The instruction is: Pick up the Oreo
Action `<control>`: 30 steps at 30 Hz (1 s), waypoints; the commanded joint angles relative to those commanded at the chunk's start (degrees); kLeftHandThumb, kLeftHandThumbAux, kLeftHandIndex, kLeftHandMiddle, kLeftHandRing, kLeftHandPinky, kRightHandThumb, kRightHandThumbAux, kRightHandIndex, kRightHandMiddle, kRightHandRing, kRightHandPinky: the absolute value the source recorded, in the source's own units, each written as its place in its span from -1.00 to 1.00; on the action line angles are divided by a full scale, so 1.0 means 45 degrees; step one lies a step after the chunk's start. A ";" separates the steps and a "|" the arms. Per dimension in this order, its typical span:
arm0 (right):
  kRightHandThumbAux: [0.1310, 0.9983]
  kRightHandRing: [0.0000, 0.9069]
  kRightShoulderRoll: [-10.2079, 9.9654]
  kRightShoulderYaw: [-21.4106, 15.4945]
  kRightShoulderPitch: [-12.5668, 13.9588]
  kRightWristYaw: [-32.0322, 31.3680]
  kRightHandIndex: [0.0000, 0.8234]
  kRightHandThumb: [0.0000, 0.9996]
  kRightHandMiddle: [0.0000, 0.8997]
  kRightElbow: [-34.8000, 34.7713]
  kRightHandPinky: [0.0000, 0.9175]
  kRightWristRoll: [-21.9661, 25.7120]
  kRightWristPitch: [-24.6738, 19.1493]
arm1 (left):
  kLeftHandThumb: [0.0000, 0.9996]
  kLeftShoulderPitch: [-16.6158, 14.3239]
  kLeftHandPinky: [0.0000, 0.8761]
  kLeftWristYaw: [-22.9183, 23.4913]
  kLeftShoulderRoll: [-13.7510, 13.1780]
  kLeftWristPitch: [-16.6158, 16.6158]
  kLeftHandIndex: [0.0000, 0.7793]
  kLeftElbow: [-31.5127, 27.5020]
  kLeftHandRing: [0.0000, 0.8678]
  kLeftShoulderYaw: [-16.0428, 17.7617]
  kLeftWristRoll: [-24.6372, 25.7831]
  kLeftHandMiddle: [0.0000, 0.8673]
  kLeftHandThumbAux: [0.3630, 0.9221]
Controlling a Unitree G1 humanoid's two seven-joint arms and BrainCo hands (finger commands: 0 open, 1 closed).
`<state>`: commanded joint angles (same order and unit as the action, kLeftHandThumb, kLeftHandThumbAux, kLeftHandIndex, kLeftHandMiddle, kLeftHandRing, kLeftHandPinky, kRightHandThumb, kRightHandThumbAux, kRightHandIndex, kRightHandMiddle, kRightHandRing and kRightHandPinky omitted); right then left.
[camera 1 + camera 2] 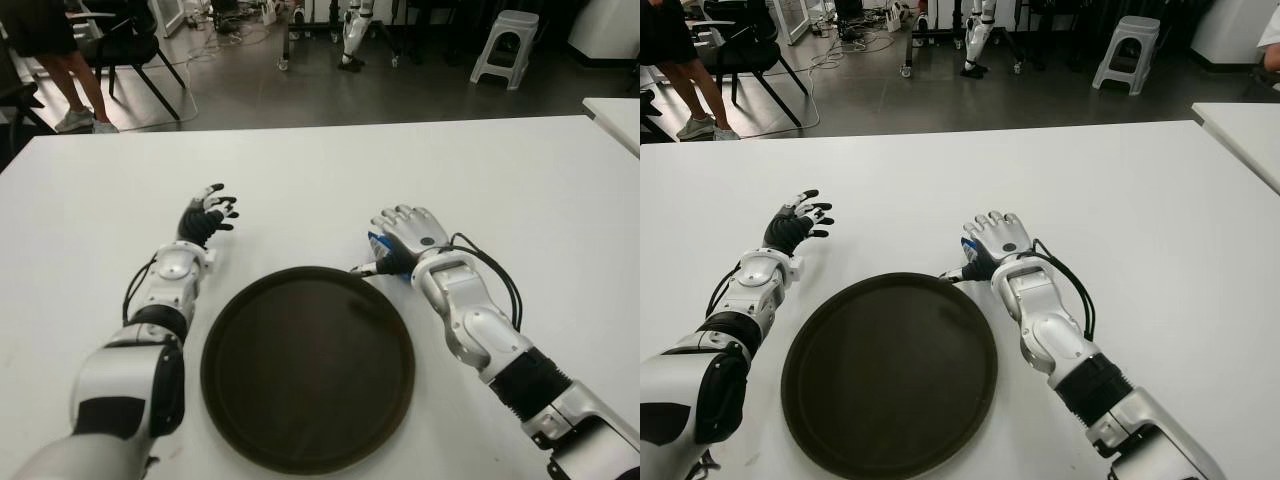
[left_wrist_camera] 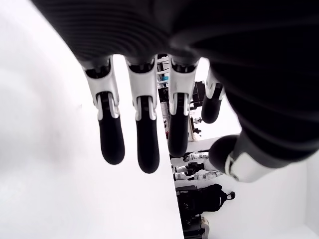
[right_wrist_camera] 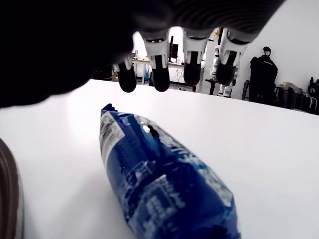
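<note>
A blue Oreo packet lies on the white table, just beyond the far right rim of the dark round tray. My right hand hovers directly over it, fingers spread and held above the packet without touching it. From the eye views only a blue corner of the packet shows under the palm. My left hand is on the left side of the tray, fingers stretched out with nothing in them.
A second white table stands at the far right. Beyond the table's far edge are a chair, a person's legs, a white stool and another robot's legs.
</note>
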<state>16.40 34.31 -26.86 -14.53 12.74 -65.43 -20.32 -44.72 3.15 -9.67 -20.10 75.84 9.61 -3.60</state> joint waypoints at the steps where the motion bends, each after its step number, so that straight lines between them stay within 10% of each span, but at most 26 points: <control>1: -0.77 -0.84 -0.0001 0.0006 0.0006 0.0020 -0.79 -1.00 -0.87 0.0007 -0.77 -0.0010 -0.0001 | -0.08 0.0003 -0.10 0.0015 -0.0003 0.0002 -0.61 0.0000 -0.23 0.0005 0.0006 -0.36 -0.08; 30: -0.66 -0.72 -0.0118 -0.0133 -0.0305 0.0338 -0.73 -1.00 -0.78 0.0589 -0.61 0.0202 -0.0154 | -0.06 -0.0010 -0.09 -0.0063 -0.0090 0.0026 -0.64 0.0022 -0.22 -0.0083 -0.0084 -0.36 -0.13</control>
<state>15.87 33.71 -28.23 -13.01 15.39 -64.52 -21.02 -44.77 2.87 -10.08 -19.98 75.93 9.23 -3.98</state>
